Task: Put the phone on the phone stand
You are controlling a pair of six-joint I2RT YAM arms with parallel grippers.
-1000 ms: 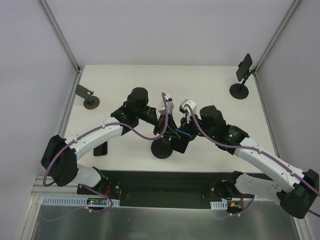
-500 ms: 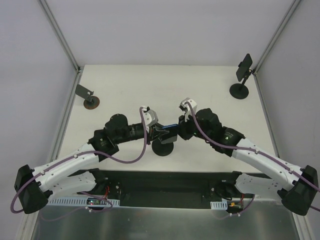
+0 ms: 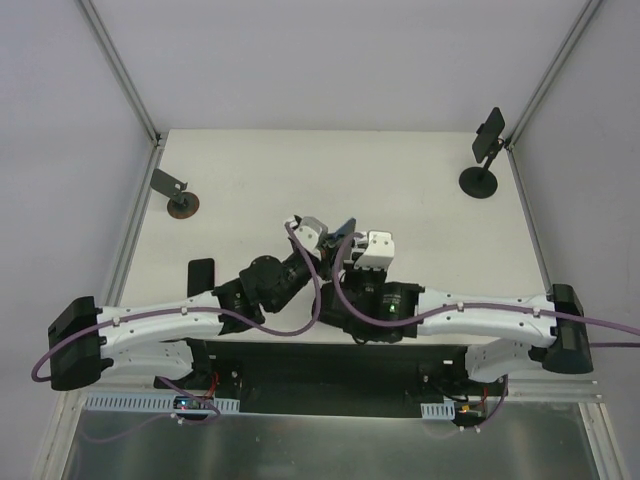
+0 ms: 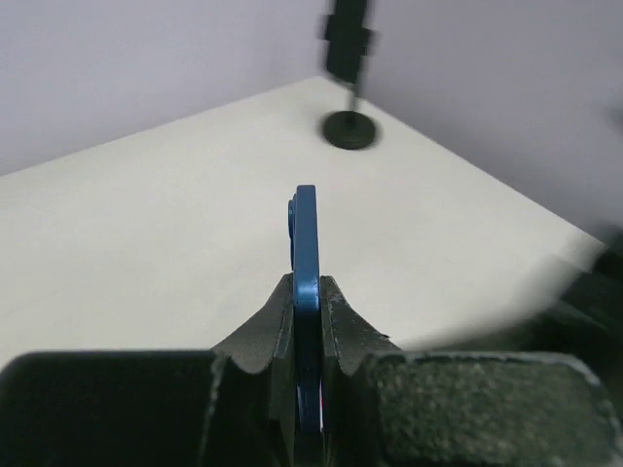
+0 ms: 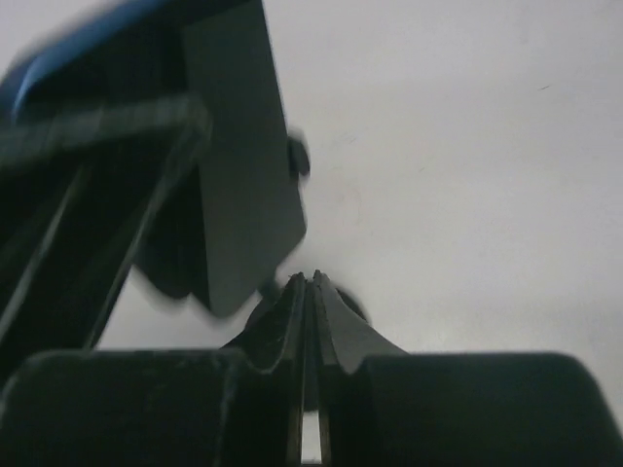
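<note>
The white surface sits between pale grey walls, and both arms reach in to meet over its near middle. The left pincer is clamped tight on the phone. The phone is blue and seen edge-on, held clear of the surface, with its long axis running straight out ahead of the fingers.

The left wrist view looks along that axis toward a stand at the far right corner, well apart from the phone, with a dark holder blurred at its top. From above, the same stand is beyond both wrists. The right arm's base is nearer to it, but the left arm carries the phone.

The right pincer is just beside the phone, its jaws pressed together with only a sliver of light between them. I see nothing gripped. A dark flat panel with a blue rim fills the upper left of that view. It is probably the phone, though the blur leaves this unsure.

What lies under the crossed wrists is hidden. A black handset lies flat at the near left, and a small bracket stands at the far left.
</note>
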